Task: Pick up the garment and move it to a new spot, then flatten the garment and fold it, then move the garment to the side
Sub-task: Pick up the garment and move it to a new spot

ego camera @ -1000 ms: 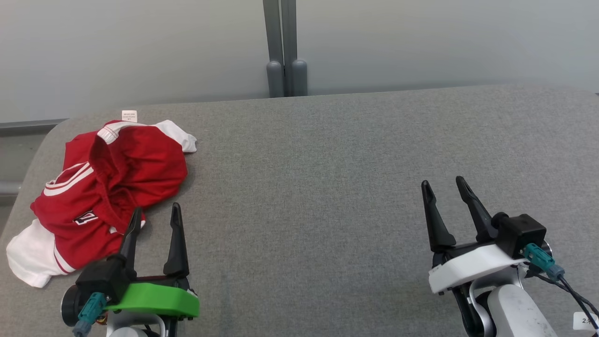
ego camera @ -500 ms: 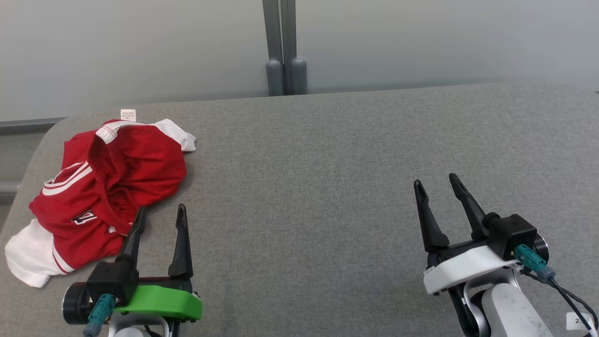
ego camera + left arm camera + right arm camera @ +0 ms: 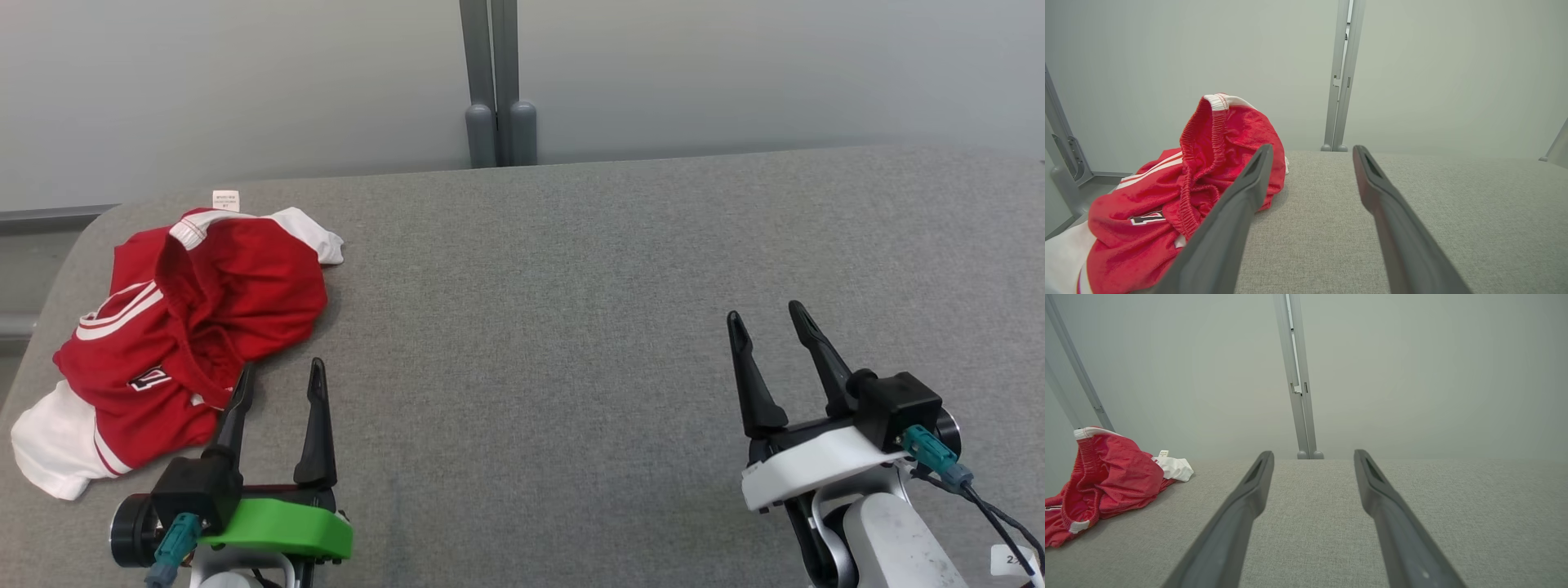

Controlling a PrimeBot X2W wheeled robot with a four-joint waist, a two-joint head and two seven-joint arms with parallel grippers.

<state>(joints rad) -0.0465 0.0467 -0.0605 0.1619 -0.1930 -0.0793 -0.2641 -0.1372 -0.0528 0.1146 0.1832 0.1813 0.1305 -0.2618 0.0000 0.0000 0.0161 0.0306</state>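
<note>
A crumpled red garment [image 3: 188, 327] with white trim and an elastic waistband lies bunched at the left end of the grey table [image 3: 571, 286]. My left gripper [image 3: 282, 371] stands open just to its right, its left finger at the cloth's near edge, holding nothing. From the left wrist the garment [image 3: 1167, 192] rises beyond my left finger. Far off at the lower right, my right gripper [image 3: 766, 314] is open and empty over bare table. The right wrist view has the garment [image 3: 1106, 477] at its left edge.
A grey upright post [image 3: 494, 82] stands behind the table's far edge against a pale wall. The table's rounded left corner [image 3: 49, 269] lies close behind the garment. Bare grey cloth surface spreads between and beyond both grippers.
My left gripper stayed where it was, by the garment's edge. My right gripper edged a little left. The garment has not moved.
</note>
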